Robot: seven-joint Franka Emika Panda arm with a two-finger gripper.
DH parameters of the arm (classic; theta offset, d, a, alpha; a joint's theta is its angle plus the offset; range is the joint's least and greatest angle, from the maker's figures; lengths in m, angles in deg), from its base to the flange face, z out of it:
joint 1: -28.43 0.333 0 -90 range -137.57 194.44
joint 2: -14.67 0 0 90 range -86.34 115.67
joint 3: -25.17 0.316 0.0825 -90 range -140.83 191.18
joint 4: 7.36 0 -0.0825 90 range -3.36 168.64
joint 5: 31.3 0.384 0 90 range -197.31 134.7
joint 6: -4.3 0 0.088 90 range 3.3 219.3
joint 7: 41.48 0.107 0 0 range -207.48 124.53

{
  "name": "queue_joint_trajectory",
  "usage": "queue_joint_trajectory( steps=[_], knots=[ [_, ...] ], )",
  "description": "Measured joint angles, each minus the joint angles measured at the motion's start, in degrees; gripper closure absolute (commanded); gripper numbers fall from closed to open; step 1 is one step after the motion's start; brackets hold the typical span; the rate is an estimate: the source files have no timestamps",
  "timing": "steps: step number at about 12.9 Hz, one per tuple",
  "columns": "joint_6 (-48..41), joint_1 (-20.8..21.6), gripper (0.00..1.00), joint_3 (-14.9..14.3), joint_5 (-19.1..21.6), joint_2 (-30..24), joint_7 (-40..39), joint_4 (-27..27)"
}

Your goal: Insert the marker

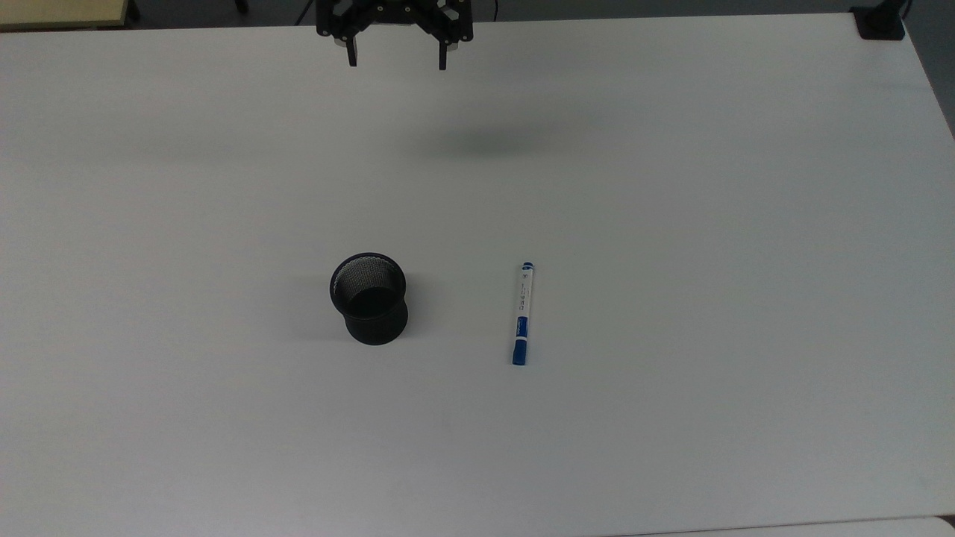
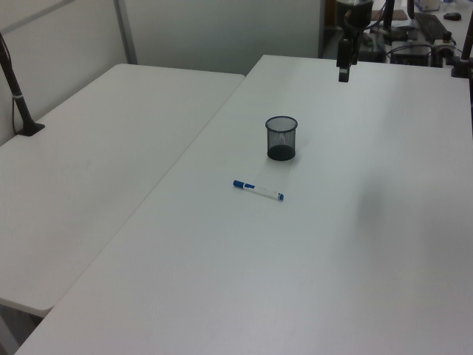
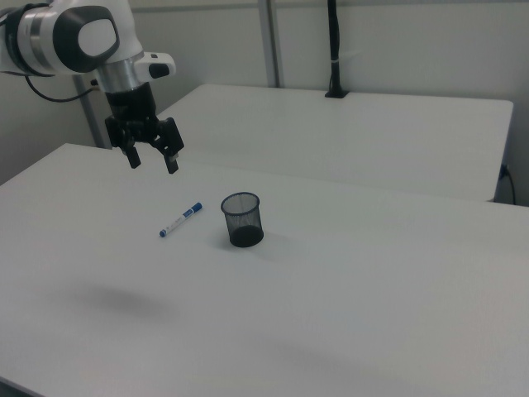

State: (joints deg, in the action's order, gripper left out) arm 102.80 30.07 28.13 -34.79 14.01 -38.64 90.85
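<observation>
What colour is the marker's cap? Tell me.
Blue. The marker lies on the white table, its cap toward the top view's bottom; the top view shows it best.

No text, brand or number can be read anywhere. The marker (image 1: 523, 314), lying out in the middle of the bench (image 1: 671, 186) away from its edges, carries a blue label band and faint grey print along its white barrel, but none of the lettering can be made out.

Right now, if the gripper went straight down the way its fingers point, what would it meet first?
Most likely bare white table. The open gripper hangs high, apart from the marker and the black mesh cup, though exact depth is uncertain.
</observation>
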Motion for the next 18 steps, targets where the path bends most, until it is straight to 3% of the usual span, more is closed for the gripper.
queue_joint_trajectory(
  steps=[15, 18],
  knots=[
    [0.1, 0.0, 0.00, 0.1, 0.0, 0.2, 0.1, 0.0],
    [3.4, 0.0, 0.00, 0.2, 0.0, 1.5, 0.1, 0.0]
  ],
)
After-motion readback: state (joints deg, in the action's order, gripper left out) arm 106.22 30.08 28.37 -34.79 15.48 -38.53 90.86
